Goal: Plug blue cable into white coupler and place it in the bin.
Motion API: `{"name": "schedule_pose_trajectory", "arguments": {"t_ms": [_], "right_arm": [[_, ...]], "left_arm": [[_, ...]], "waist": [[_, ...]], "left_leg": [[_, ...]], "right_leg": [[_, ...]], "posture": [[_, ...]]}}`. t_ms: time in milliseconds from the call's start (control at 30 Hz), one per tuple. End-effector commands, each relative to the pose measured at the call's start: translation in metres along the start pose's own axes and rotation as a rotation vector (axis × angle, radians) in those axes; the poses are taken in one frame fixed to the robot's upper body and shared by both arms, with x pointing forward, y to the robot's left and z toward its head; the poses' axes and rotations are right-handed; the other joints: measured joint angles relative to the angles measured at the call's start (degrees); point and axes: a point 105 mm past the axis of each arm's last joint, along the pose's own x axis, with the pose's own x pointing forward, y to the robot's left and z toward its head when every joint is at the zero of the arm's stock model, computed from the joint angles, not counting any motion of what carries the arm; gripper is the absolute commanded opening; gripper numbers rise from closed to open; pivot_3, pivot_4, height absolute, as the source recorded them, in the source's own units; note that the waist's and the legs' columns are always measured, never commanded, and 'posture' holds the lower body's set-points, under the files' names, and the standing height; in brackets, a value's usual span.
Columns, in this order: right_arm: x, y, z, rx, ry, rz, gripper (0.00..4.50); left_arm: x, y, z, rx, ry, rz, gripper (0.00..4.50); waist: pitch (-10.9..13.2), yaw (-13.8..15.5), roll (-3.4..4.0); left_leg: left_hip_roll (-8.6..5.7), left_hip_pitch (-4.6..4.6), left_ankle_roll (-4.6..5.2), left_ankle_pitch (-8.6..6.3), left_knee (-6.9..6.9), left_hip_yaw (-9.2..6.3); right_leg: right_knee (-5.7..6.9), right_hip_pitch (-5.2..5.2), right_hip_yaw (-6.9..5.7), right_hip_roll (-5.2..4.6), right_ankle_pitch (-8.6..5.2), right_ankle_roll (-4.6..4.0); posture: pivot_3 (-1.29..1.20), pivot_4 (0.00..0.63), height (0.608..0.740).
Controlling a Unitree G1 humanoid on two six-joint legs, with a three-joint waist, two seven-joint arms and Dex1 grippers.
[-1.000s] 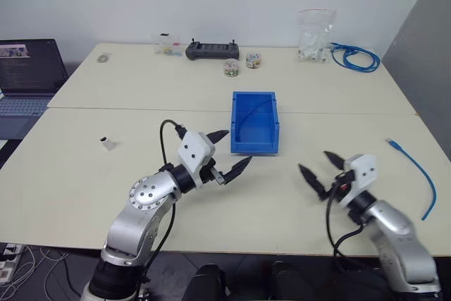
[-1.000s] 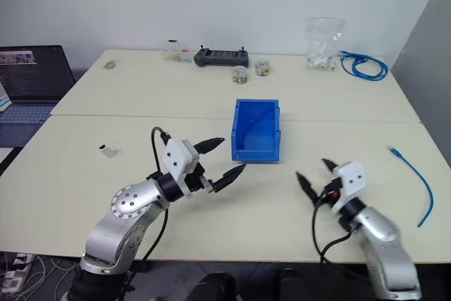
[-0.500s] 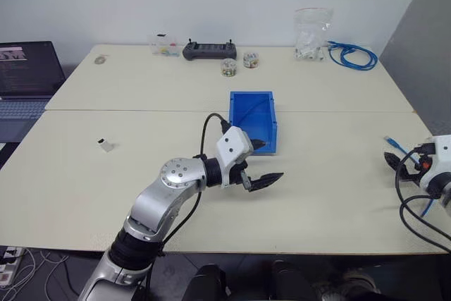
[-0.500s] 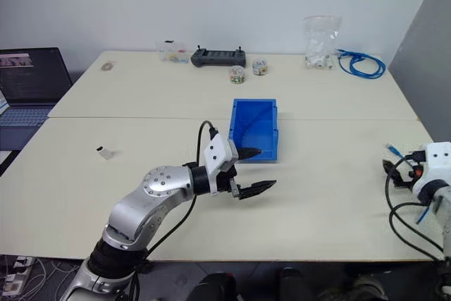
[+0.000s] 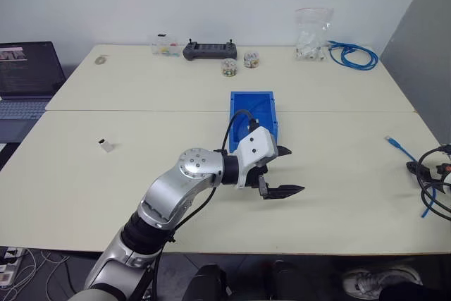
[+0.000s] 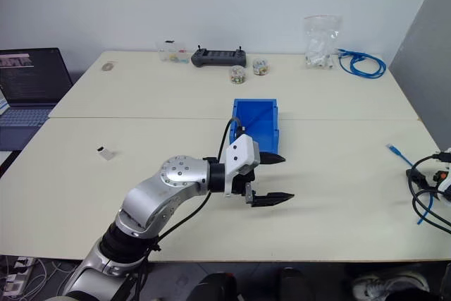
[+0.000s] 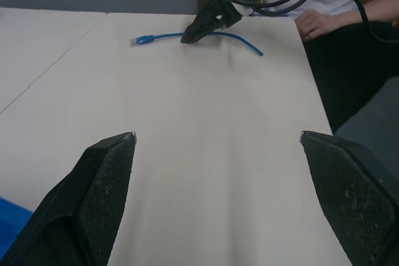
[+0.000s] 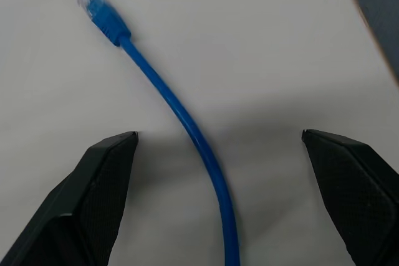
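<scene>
The blue cable (image 5: 404, 149) lies loose by the table's right edge, its clear plug pointing toward the table's middle. My right gripper (image 8: 218, 135) hangs open over the cable (image 8: 182, 118), one finger on each side, neither touching it. The left wrist view shows one of my right gripper's dark fingers (image 7: 202, 22) at the cable (image 7: 232, 36). My left gripper (image 5: 296, 170) is open and empty just in front of the blue bin (image 5: 232, 119), pointing right. The white coupler (image 5: 106, 145) sits alone on the table's left part, far from both grippers.
Along the back edge are a black controller (image 5: 210, 50), small jars (image 5: 230, 68), a clear bag of white parts (image 5: 313, 33) and a coil of blue cables (image 5: 352, 56). A laptop (image 5: 25, 68) stands at the far left. A person's hand (image 7: 318, 23) rests beyond the right edge.
My right arm has swung far right, from the table's front middle to over the blue cable. My left gripper has moved right across the bin's front and turned to point right.
</scene>
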Motion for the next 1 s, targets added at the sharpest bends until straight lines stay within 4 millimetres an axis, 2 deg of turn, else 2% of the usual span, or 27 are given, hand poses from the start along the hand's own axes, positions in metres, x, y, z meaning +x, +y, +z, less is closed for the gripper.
{"name": "schedule_pose_trajectory", "arguments": {"t_ms": [33,167,333,633,833,1000], "right_arm": [[-0.003,-0.001,-0.007,-0.016,0.048,0.03,4.12],[-0.003,0.005,-0.013,0.004,0.064,0.078,3.34],[-0.004,0.011,-0.015,0.03,0.064,0.12,2.14],[-0.005,0.022,-0.002,0.018,-0.02,0.178,0.06],[-0.01,0.035,0.01,-0.006,-0.059,0.259,0.06],[-0.025,0.057,0.035,-0.022,-0.137,0.376,0.06]], "left_arm": [[0.004,0.001,0.008,0.04,-0.016,-0.02,4.5],[0.004,0.004,0.008,0.044,-0.017,-0.019,4.5],[0.002,0.007,0.006,0.056,-0.009,-0.012,4.5],[-0.004,0.013,-0.002,0.046,-0.001,0.02,4.5],[-0.009,0.014,-0.007,0.049,0.011,0.027,4.5],[-0.022,0.017,-0.012,0.043,0.026,0.048,4.5]], "waist": [[0.01,-0.01,-0.02],[0.03,-0.04,-0.05],[0.03,-0.2,-0.06],[0.03,-1.0,-0.07],[0.03,-1.06,-0.06],[0.03,-1.09,-0.01]], "left_leg": [[0.0,0.0,0.0,0.0,0.0,0.0],[0.01,0.0,-0.01,0.0,0.0,0.0],[0.06,0.02,-0.02,0.01,0.0,-0.02],[0.07,0.05,-0.02,0.01,0.0,-0.03],[0.07,0.06,-0.01,0.01,0.0,-0.03],[0.06,0.05,-0.01,0.01,0.0,-0.05]], "right_leg": [[0.0,0.0,0.0,0.01,0.0,0.0],[-0.01,0.01,0.01,0.01,0.0,0.01],[0.0,0.02,0.01,0.0,0.0,0.01],[0.02,0.03,0.01,-0.03,0.01,0.02],[0.04,0.03,0.02,-0.03,0.01,0.02],[0.04,0.01,0.04,-0.06,0.01,0.02]], "posture": [[0.0,0.15,0.74],[0.0,0.15,0.74],[0.0,0.15,0.74],[0.0,0.15,0.74],[0.0,0.15,0.74],[0.0,0.15,0.74]]}}
